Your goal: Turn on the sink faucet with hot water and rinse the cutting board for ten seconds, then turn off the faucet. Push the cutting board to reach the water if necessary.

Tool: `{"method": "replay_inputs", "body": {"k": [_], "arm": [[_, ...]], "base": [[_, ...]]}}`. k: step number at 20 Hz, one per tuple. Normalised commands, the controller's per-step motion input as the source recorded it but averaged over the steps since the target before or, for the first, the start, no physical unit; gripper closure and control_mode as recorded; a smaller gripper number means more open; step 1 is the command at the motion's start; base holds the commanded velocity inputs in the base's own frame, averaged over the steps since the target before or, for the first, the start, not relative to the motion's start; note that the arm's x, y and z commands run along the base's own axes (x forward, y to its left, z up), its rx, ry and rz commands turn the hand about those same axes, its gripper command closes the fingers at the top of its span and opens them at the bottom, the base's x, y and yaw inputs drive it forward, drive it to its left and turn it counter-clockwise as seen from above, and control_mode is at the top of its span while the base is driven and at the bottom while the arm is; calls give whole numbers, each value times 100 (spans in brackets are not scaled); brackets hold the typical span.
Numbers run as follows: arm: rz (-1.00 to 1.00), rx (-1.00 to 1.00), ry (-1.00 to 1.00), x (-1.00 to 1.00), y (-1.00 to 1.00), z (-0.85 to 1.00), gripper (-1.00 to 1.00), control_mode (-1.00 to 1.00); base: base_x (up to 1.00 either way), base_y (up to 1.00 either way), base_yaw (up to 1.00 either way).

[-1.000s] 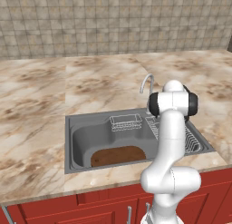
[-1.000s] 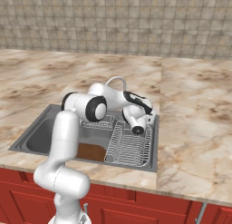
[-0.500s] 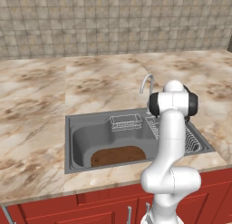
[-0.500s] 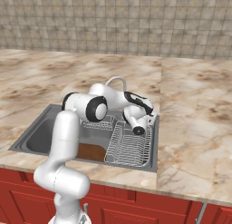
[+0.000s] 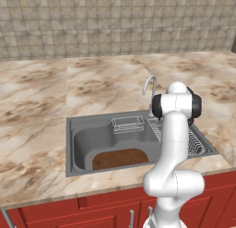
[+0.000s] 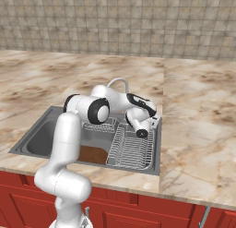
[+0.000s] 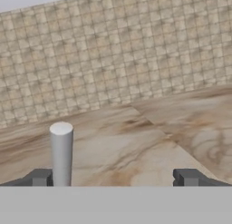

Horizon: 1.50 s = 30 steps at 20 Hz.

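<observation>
The sink (image 5: 70,148) (image 6: 40,135) is set into the marble counter. The dark-brown cutting board (image 5: 120,158) (image 6: 94,154) lies flat on the basin floor at its front. The silver gooseneck sink faucet (image 5: 149,86) (image 6: 118,81) rises behind the basin. My gripper (image 6: 155,121) (image 7: 113,177) hangs open at the sink's back right corner, beside the faucet. In the hand view a grey upright post (image 7: 61,152), apparently the faucet's handle, stands just inside the left fingertip (image 7: 41,177). The water is out of view.
A small wire basket (image 5: 128,124) (image 6: 99,127) hangs at the basin's back wall. A wire dish rack (image 5: 185,140) (image 6: 132,149) fills the sink's right part under my hand. The tiled wall (image 7: 113,60) stands behind the counter (image 5: 37,111).
</observation>
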Motion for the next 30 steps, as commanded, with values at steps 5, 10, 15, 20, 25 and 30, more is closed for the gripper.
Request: {"method": "replay_inputs", "body": {"k": [5, 10, 15, 20, 25, 30], "arm": [[0, 3, 0, -25, -57, 0, -100, -100], [0, 2, 0, -32, -51, 0, -100, -100], [0, 0, 0, -28, -23, 0, -100, -100], [0, 0, 0, -16, -12, 0, -100, -100], [0, 0, 0, -4, 0, 12, -100, -100], [0, 0, 3, 0, 0, 20, -100, -100]], "base": [[0, 0, 0], [0, 0, 0], [0, 0, 0], [0, 0, 0], [0, 0, 0], [0, 0, 0]]}}
